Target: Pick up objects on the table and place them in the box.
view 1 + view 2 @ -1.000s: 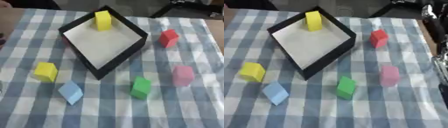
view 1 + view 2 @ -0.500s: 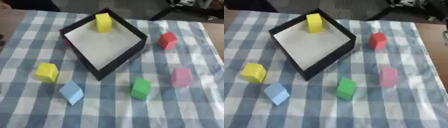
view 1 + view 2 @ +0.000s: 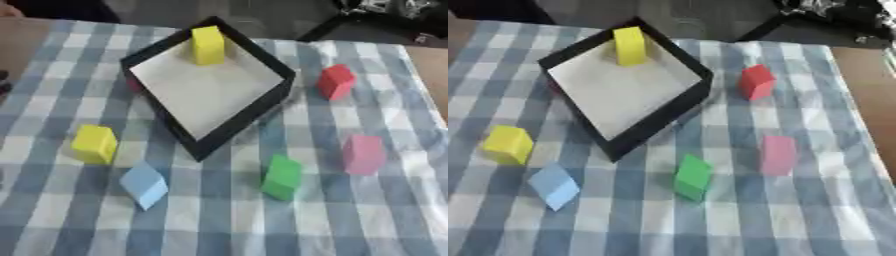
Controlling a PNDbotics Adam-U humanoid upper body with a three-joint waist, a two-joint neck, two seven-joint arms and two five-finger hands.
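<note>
One box [image 3: 262,107]; seven blocks (two yellow [image 3: 208,45] [image 3: 94,143], one mostly hidden behind the box's left side).

the right arm, at the table's right edge 1 s ago, now shows only in the top right corner; no block has moved.

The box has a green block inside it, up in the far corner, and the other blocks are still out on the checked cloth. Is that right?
Not quite. The block inside the box is yellow, as the left eye view shows. The green block is out on the checked cloth.

Only a little of the robot's arms and hands is seen in the left or right eye view.
</note>
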